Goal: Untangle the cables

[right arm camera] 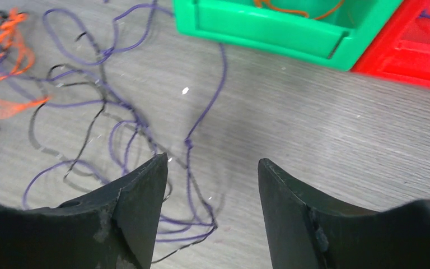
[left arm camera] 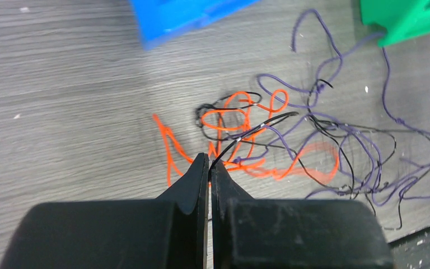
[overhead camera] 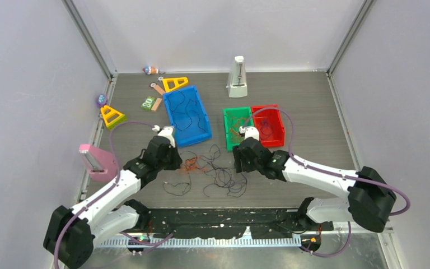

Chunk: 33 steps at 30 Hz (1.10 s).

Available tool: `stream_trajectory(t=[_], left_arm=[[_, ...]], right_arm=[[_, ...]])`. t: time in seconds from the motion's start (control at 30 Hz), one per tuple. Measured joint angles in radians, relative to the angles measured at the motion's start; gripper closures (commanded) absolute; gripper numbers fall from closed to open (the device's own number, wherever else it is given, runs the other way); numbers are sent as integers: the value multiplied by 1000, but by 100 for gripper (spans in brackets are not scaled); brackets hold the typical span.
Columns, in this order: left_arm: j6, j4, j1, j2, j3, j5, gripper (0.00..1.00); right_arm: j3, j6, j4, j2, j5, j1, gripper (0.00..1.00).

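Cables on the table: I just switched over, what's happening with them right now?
The left gripper is shut on a black cable at the edge of the orange cable knot. The right gripper is open, poised over loose purple cable in front of the green bin. Most of the tangle lies unsorted on the table between the arms; some strands already lie in that bin, the blue bin and the red bin.

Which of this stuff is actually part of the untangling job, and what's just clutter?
Job: tangled cables; left gripper, shut on a black cable; open right gripper; blue bin, green bin, red bin holding cables.
Lying about: white metronome, yellow triangles, pink stand, green block.
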<state>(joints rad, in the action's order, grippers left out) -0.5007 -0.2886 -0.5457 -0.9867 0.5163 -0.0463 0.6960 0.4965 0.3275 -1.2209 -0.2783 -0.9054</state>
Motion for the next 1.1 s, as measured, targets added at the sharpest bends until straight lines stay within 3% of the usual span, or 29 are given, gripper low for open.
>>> stream_trajectory(t=[0.37,0.6,0.67,0.8,1.1], left_arm=[[-42,-35,40,135,-49,-60,100],[-38,-35,40,135,-49,-56,100],[-34,-35,40,135,-49,-55,100],[-15,-38,40,128,-48,-45,100],[19,-46,35,73,-26,15,100]], right_arm=[[92,22,-69,-270,-37,28,40],[95,24,-70,-322,-7,27,53],[89,26,-64,-327,-4,26,59],[55,27,-64,-299,-7,23,92],[26,30,42,-158,-16,40,95]])
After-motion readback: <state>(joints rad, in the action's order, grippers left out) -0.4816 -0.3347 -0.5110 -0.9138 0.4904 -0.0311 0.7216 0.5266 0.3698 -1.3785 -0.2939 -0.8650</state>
